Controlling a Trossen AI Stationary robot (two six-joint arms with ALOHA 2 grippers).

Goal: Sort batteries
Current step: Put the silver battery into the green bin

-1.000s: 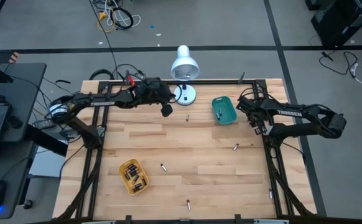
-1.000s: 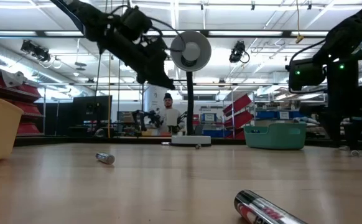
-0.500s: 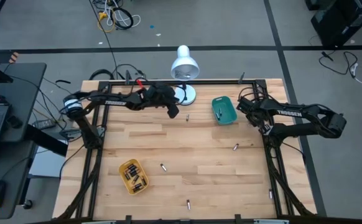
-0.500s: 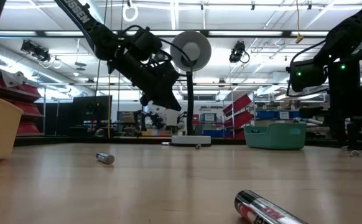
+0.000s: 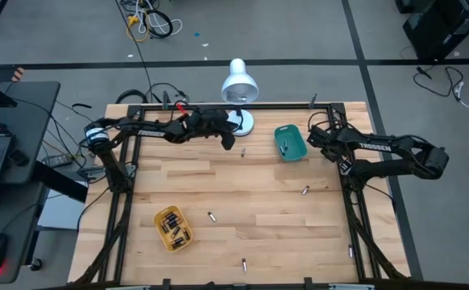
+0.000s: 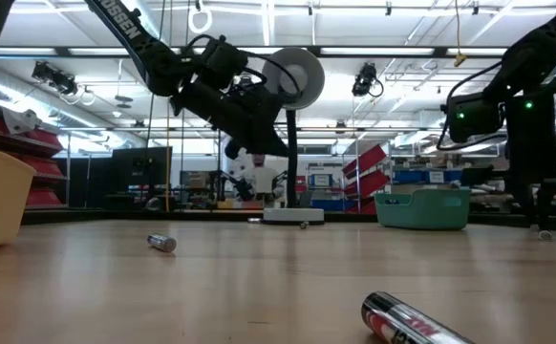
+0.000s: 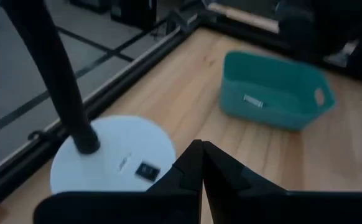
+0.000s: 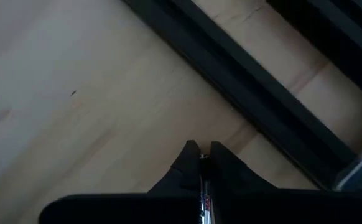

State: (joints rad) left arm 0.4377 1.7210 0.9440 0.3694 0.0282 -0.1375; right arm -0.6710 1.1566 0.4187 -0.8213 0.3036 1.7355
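Right gripper [image 8: 201,155]: fingers closed, empty, by one battery [image 8: 202,202], at table's right edge.
Left gripper [image 7: 201,149]: closed, empty, above lamp base [image 7: 116,158].
Other batteries: loose on table [image 5: 218,173], some in yellow tray [image 5: 160,234].

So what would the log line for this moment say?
left gripper: shut, empty, near lamp base | right gripper: shut, empty, by battery, table's right edge

Even, bright overhead light fills the high view; the table [image 5: 242,181] shows only faint shadows. In the low view, ceiling strips glare at twelve o'clock and the nearest battery [image 6: 407,323] at five o'clock is blurred. Both wrist views look dim and soft.
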